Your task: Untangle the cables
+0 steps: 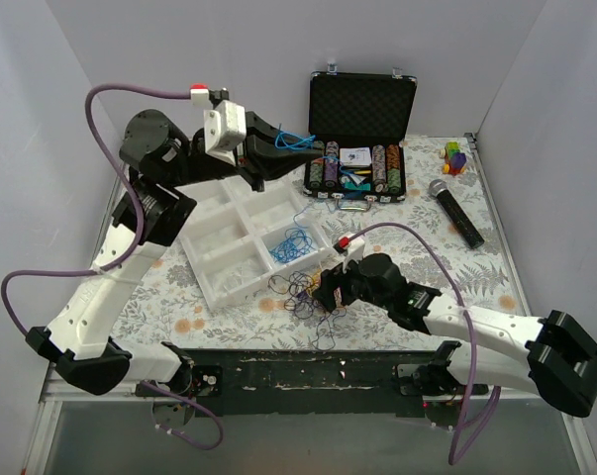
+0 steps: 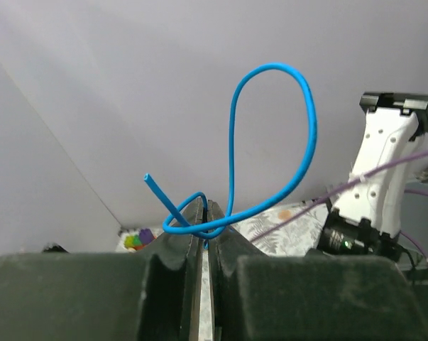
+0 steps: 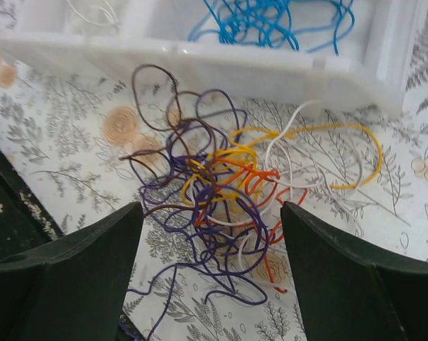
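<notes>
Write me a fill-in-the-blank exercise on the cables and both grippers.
The thin cable loop pinched in the shut left gripper is coloured ____. The right gripper hovers with jaws ____ above the tangle of purple, orange, yellow and white cables. The heap of loose blue cables lies ____ the white plastic compartment tray.
Missing words: blue; open; inside.

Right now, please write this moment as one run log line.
left gripper: shut on blue cable, raised | right gripper: open over cable tangle | white tray: blue cables inside
</notes>
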`<state>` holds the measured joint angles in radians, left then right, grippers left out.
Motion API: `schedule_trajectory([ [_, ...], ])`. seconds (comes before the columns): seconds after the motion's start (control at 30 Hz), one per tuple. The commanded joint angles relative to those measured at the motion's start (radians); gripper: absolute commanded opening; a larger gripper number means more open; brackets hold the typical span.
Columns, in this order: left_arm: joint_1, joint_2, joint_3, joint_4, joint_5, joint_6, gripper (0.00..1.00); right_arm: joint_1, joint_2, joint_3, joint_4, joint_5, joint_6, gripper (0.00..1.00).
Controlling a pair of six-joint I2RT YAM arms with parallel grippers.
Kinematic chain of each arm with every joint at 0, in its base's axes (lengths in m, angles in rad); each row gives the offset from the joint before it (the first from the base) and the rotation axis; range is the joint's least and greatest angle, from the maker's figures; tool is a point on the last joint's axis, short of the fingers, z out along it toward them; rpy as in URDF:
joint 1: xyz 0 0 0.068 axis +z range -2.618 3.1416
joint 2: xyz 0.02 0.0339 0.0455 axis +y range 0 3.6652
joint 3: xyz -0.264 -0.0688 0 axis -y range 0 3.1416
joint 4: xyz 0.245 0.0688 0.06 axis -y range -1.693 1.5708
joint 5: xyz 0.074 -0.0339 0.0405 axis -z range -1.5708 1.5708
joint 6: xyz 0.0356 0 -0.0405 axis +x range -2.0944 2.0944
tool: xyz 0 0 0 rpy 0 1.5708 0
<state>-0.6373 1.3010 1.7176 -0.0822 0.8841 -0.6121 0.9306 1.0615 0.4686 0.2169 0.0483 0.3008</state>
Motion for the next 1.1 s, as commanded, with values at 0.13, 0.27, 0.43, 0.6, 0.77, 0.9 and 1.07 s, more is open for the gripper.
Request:
schedule_trajectory([
  [0.13,-0.004,0.027,0.183,0.018,-0.054,-0.035,0.0,0.022,0.107,0.024,0.018,0.179,0.098,0.76],
  [0.27,-0.004,0.017,0.195,0.021,-0.128,0.006,0.0,0.022,0.066,0.016,-0.062,0.251,0.129,0.7],
  [0.43,-0.002,-0.046,0.013,0.031,-0.241,0.106,0.0,0.022,-0.056,-0.015,-0.172,0.341,0.162,0.58],
  [0.6,-0.004,-0.1,-0.189,0.062,-0.312,0.182,0.0,0.022,-0.178,-0.03,-0.33,0.403,0.224,0.52],
  [0.77,-0.001,-0.117,-0.38,0.13,-0.424,0.284,0.0,0.022,-0.308,-0.05,-0.356,0.415,0.227,0.51],
  [0.9,0.008,-0.105,-0.478,0.157,-0.43,0.313,0.0,0.022,-0.353,-0.035,-0.369,0.43,0.218,0.5],
  [1.07,0.008,-0.095,-0.555,0.139,-0.418,0.333,0.0,0.022,-0.341,0.007,-0.39,0.444,0.201,0.5],
])
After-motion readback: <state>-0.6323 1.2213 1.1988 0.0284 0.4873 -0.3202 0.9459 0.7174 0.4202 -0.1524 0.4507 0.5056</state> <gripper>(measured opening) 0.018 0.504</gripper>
